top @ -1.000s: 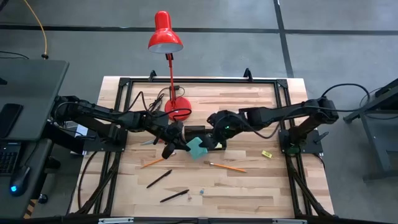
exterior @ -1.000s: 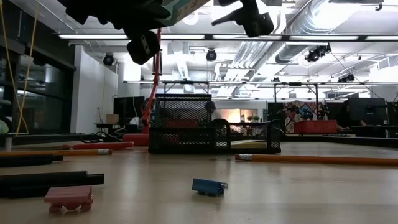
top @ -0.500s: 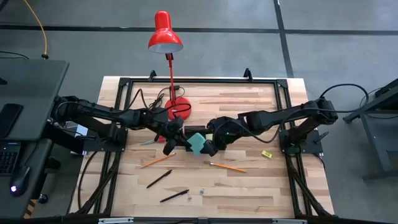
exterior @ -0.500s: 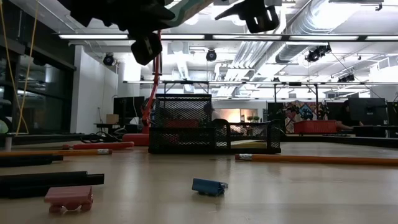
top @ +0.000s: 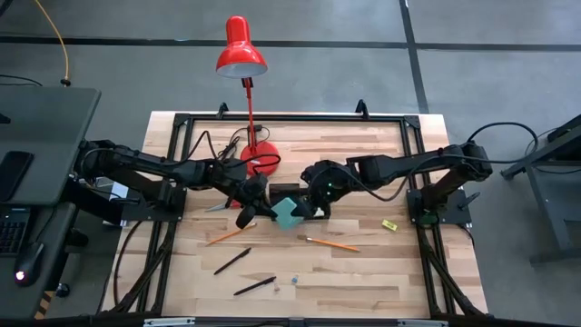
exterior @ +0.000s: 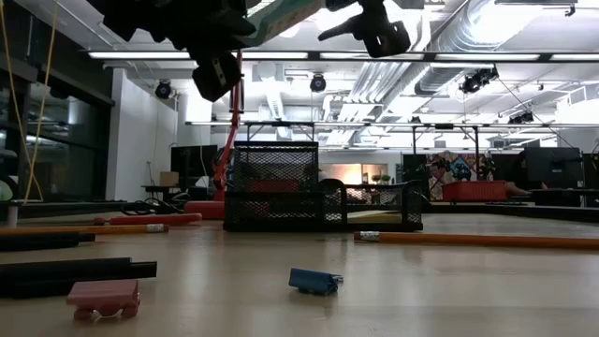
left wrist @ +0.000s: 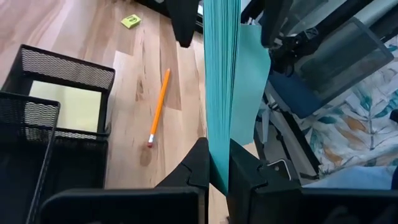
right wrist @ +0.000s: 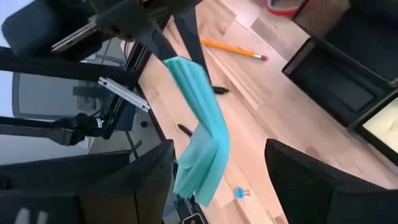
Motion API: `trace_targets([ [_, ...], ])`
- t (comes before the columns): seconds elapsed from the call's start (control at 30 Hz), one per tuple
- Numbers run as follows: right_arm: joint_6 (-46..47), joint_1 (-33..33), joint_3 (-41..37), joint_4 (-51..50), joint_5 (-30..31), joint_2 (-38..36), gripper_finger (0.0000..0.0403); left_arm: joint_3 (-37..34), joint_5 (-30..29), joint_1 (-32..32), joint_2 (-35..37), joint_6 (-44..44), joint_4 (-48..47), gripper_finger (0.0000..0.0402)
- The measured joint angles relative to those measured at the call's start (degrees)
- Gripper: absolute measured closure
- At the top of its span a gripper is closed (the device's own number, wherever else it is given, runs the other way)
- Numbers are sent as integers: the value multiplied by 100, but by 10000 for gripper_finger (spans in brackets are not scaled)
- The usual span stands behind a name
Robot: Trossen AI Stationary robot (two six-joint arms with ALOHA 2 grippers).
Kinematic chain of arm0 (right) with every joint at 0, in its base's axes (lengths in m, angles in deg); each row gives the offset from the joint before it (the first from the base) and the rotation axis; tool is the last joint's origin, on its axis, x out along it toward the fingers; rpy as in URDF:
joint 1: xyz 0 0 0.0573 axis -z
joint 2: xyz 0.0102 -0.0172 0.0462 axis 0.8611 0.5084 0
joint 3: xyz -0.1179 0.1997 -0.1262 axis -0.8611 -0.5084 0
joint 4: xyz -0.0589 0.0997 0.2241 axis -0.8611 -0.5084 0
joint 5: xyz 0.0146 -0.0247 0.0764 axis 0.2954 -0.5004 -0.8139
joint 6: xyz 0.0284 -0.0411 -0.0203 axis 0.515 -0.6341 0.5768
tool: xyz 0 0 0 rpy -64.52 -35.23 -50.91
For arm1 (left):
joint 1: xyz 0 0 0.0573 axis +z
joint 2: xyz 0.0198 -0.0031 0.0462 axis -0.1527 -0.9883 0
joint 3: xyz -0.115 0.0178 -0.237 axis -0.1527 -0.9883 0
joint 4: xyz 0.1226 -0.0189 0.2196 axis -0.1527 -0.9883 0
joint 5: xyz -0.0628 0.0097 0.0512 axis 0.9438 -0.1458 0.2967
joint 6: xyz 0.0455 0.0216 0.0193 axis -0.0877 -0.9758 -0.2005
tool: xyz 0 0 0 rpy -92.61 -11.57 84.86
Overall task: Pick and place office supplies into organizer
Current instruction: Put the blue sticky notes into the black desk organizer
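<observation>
Left gripper (left wrist: pixel 214 171) is clenched on the teal sticky-note pad (top: pixel 287 213), held aloft at frame centre beside the mesh organizer (top: pixel 289 193). Right gripper (right wrist: pixel 217 180) stands released around the pad's free edge. It should clamp firmly before the left lets go.

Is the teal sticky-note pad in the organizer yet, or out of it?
Out. The teal sticky-note pad is held up off the table, pinched in the shut left gripper; the organizer holds only a yellow pad.
</observation>
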Motion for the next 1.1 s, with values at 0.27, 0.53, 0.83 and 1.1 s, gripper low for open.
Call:
trace_targets([
  [0.27,50,-17,-4,2,-719,334,231,0,4,-1,0,-9,19,392],
  [0.53,-326,-69,-7,253,-592,358,389,0,441,5,0,-61,13,392],
  [0.83,-1391,-548,-4,161,630,357,401,0,1301,178,-2,-304,120,392],
  [1.1,-1413,-718,4,204,664,349,393,0,1548,494,-9,-137,48,392],
])
